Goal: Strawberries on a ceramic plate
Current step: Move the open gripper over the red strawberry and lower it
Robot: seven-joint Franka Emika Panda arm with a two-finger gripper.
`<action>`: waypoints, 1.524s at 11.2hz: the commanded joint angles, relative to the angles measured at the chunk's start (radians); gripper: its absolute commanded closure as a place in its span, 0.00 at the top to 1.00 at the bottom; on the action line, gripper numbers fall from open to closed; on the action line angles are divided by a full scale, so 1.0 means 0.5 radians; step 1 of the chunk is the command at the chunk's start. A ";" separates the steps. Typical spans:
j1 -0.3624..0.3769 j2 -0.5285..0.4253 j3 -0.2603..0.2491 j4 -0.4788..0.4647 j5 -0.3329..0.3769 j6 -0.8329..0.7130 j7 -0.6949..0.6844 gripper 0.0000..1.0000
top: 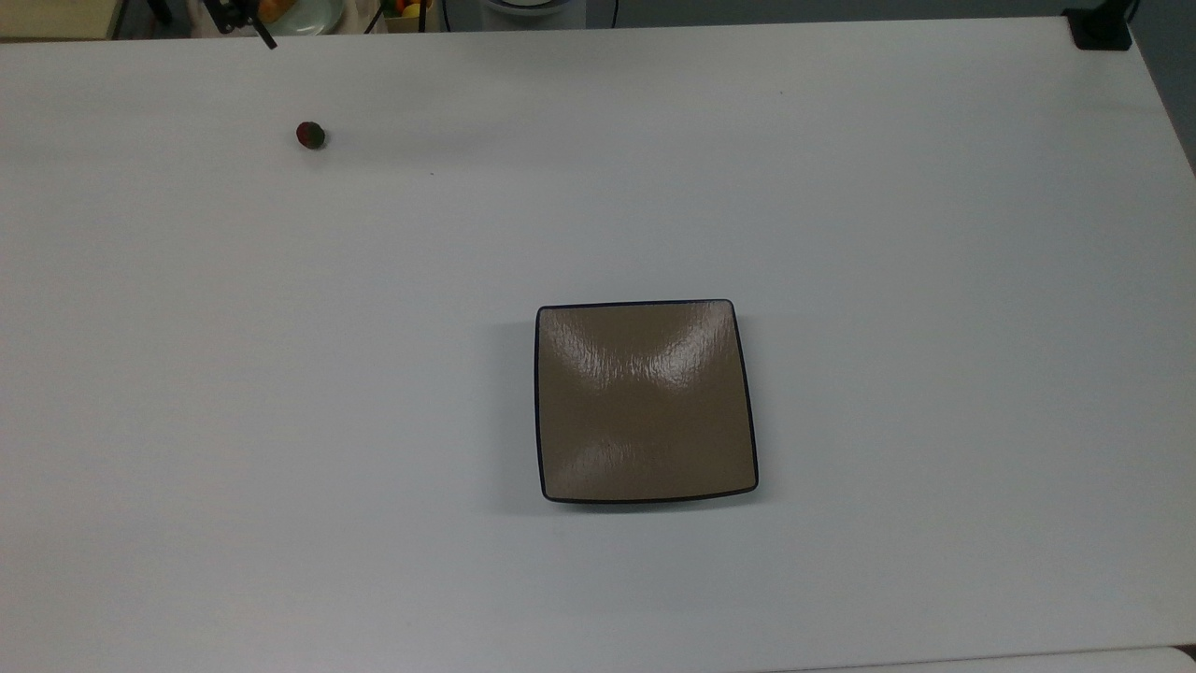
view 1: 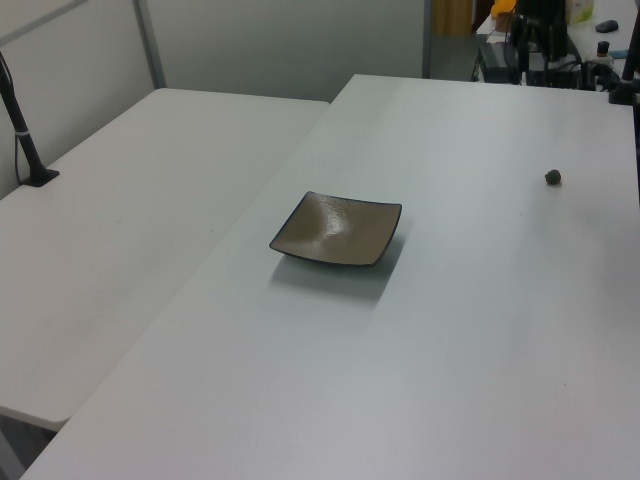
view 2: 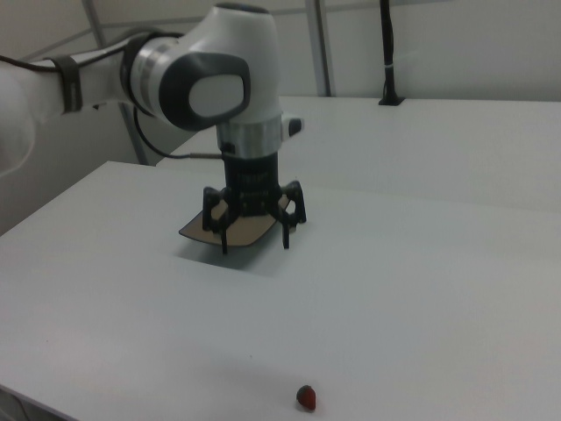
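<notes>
A tiny red strawberry (top: 310, 136) with a dark green end lies alone on the white table near the top view's upper left; it also appears as the strawberry (view 1: 553, 177) and the strawberry (view 2: 306, 397). The square tan ceramic plate (top: 645, 402) with a dark rim sits bare in the middle, also seen as the plate (view 1: 337, 228). In the right view my gripper (view 2: 255, 247) hangs open and holds nothing, above the table, in front of the plate (view 2: 195, 230) and well back from the berry. One dark finger (top: 264, 37) pokes in at the top view's upper edge.
A black mount (top: 1101, 28) is fixed at the table's corner in the top view's upper right. A second white table (view 1: 120, 230) adjoins on the left view's left, with a black pole (view 1: 28, 150) on it. Clutter lies beyond the far edge (top: 299, 14).
</notes>
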 commanded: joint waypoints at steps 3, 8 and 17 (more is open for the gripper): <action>-0.093 0.001 0.012 -0.296 -0.133 0.138 -0.063 1.00; -0.127 0.065 0.006 -0.504 -0.253 0.424 -0.063 1.00; -0.146 0.176 -0.077 -0.879 -0.425 1.080 -0.066 1.00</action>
